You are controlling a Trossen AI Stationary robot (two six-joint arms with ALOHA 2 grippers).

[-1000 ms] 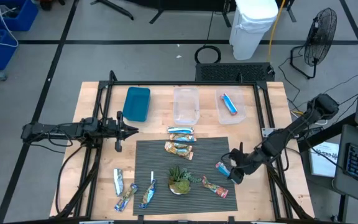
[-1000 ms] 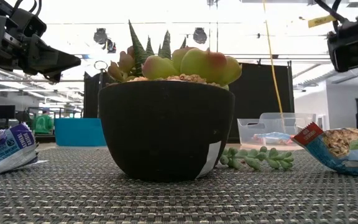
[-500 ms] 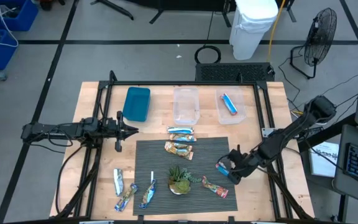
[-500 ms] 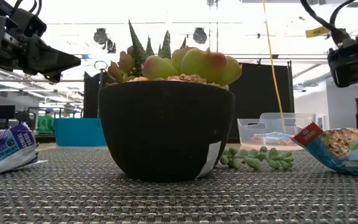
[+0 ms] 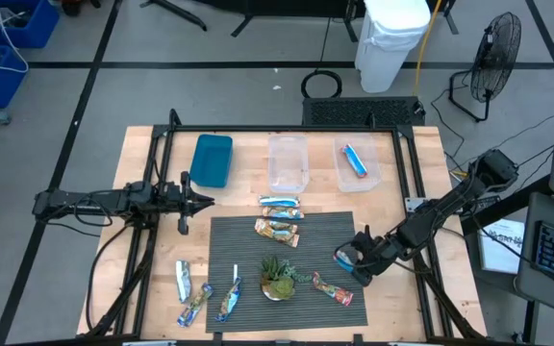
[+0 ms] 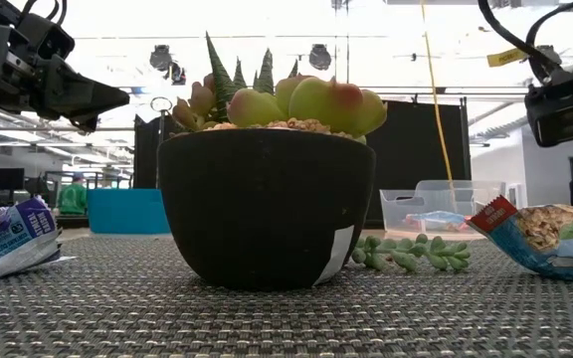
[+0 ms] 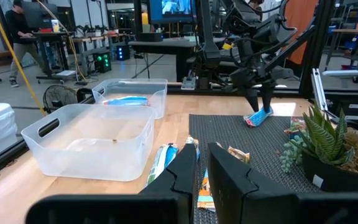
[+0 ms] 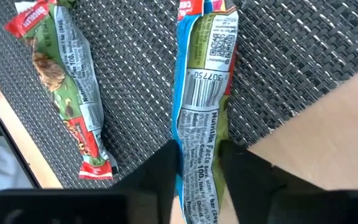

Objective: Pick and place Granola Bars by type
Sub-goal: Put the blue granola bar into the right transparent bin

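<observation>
My right gripper (image 5: 352,259) is down at the right edge of the dark mat (image 5: 248,240), closing on a blue-and-red granola bar (image 8: 199,106). A red-and-green bar (image 8: 67,93) lies on the mat beside it. A silvery-blue bar (image 5: 279,203) and a tan bar (image 5: 277,229) lie at the mat's far edge. Three more bars (image 5: 196,303) lie near the mat's near left corner. One blue bar (image 5: 356,160) lies in the far right clear bin. My left gripper (image 5: 203,200) hovers shut and empty over the wood, left of the mat. My right gripper is closing on the bar's two long sides (image 8: 194,155) with its two fingers, about halfway along the bar. The fingers come from above and lie across it. The bar lies flat, one end on the mat and the other over the bare wood (image 8: 316,124).
A potted plant (image 5: 279,279) stands on the mat's near middle, a thin white stick (image 5: 236,274) to its left. A blue bin (image 5: 211,159) and two clear bins (image 5: 288,161) stand along the far edge. Black frame rails (image 5: 152,192) run along both table sides.
My right arm has gone down toward the mat, over the blue-and-red bar. The bar lies where it was.
</observation>
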